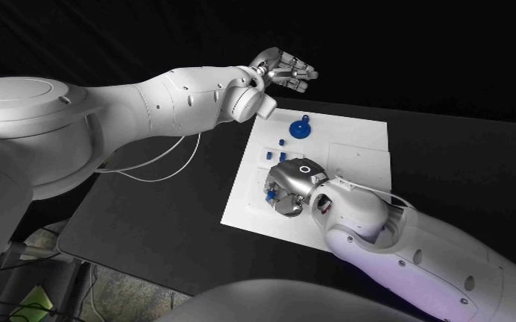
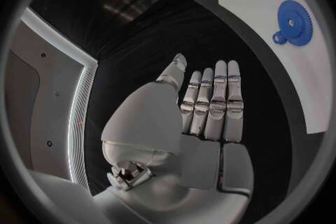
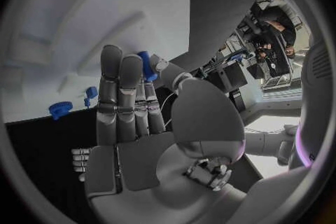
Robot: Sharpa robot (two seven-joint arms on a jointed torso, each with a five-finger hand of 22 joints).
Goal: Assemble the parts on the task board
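Placement step, judged: silver right hand, lower centre of the white task board, pinching a small blue peg; silver left hand, upper centre, flat and empty; blue toothed gear near upper edge; next, presumably careful seating of peg

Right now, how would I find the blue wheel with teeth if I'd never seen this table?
Find the white board in the middle of the black table. Go to its far end, just below the raised left hand. The gear lies flat there: a round toothed disc, much bigger than the little blue pegs nearby.
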